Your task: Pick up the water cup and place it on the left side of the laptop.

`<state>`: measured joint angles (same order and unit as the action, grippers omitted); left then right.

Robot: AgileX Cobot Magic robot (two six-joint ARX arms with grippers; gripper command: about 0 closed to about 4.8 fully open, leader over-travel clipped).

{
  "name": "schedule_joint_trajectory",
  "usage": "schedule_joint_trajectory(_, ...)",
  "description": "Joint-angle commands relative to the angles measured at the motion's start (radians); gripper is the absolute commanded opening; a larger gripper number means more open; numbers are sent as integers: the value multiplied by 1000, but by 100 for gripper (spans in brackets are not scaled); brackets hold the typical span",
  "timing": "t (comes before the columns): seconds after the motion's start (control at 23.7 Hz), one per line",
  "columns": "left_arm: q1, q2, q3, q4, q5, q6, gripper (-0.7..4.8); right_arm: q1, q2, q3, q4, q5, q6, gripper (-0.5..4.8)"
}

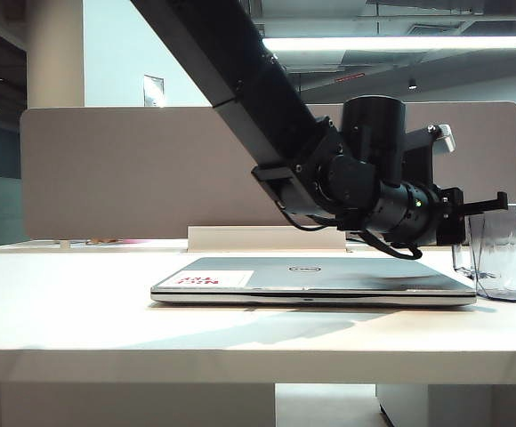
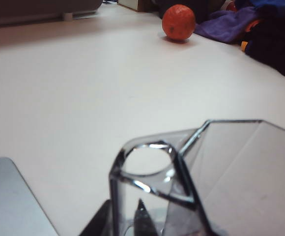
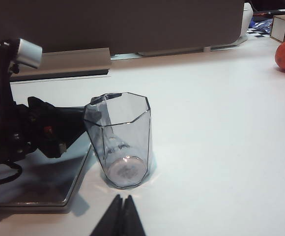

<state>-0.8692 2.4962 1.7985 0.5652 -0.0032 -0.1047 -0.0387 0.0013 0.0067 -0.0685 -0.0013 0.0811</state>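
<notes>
From the exterior view, the left arm reaches across the closed laptop [image 1: 316, 278] to the cup [image 1: 507, 252], which stands on the bench [image 1: 80, 302] just beside the laptop's right edge. The left pincer [image 1: 487, 207] is at the cup's rim and handle. The cup is not yet lifted, so carrying it over and setting it down on the laptop's left side are still to do.

In the left wrist view, the cup [image 2: 231, 177] fills the foreground, its handle loop [image 2: 147, 162] close to the camera. One dark fingertip [image 2: 143, 219] shows through the handle side; the jaws stand partly apart, and I cannot tell whether they grip it. An orange [image 2: 179, 22] lies well apart.

In the right wrist view, the cup [image 3: 123, 140] looks empty. The right pincer [image 3: 122, 204] hangs near it, closed, holding nothing.
</notes>
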Motion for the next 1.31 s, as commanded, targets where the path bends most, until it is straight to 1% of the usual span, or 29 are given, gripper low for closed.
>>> schedule_joint_trajectory(0.04, 3, -6, 8, 20, 4, 3, 57, 0, -2, -3, 13, -2, -2, -6)
schedule_joint_trajectory(0.38, 19, -2, 17, 20, 8, 0, 57, 0, -2, -3, 12, -1, -2, -6)
schedule_joint_trajectory(0.46, 21, 14, 46, 17, 32, 1, 57, 0, -2, -3, 12, -2, -2, -6)
schedule_joint_trajectory(0.51, 23, 34, 83, 5, 74, 1, 57, 0, -2, -3, 12, -2, -2, -6)
schedule_joint_trajectory(0.59, 22, 40, 106, -35, 76, 1, 57, 0, -2, -3, 12, -1, -2, -6)
schedule_joint_trajectory(0.68, 18, 40, 106, -41, 74, 2, 57, 0, -2, -3, 12, -1, -2, -6)
schedule_joint_trajectory(0.8, 21, 39, 106, -72, 68, 49, 57, 0, -2, -3, 12, -1, -2, -6)
schedule_joint_trajectory(0.84, 23, 39, 105, -73, 69, 47, 57, 0, -2, -3, 12, -1, -2, -6)
schedule_joint_trajectory(0.97, 27, 39, 106, -70, 124, 75, 57, 0, -2, -3, 12, -2, -2, -6)
schedule_joint_trajectory(1.01, 28, 42, 106, -71, 162, 75, 57, 0, -2, -3, 12, -2, -2, -6)
schedule_joint_trajectory(1.06, 28, 43, 106, -71, 179, 74, 57, 0, -2, -3, 11, -2, -2, -6)
schedule_joint_trajectory(1.31, 26, 43, 106, -71, 187, 75, 58, 0, -2, -3, 11, -1, -2, -6)
